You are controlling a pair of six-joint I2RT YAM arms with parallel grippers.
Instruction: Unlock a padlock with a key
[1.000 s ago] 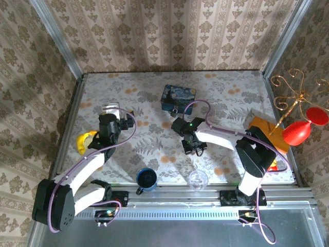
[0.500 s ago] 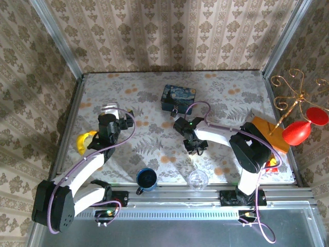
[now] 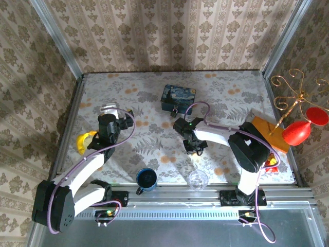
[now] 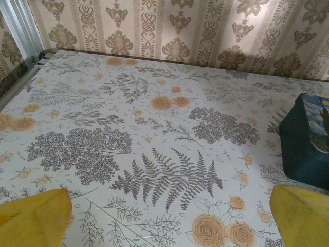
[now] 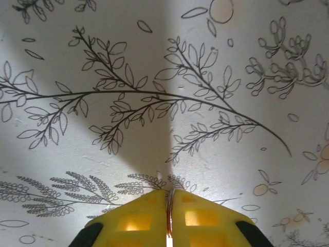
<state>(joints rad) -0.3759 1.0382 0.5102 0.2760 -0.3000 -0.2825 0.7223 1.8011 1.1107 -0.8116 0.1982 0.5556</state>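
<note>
Right wrist view: the right jaws are seen pressed shut over the floral surface (image 5: 154, 77). The left jaws are held wide apart. The padlock (image 3: 175, 110) is seen at the near face of the blue tin (image 3: 178, 96).

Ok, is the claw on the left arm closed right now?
No: on the left gripper the yellow fingertips sit far apart, at opposite bottom corners of its wrist view, tablecloth between them.

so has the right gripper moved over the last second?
Yes, a little. In the top view the right gripper sits at nearly the same spot, on the near side of the blue tin. It has come down slightly and its jaws have closed.
</note>
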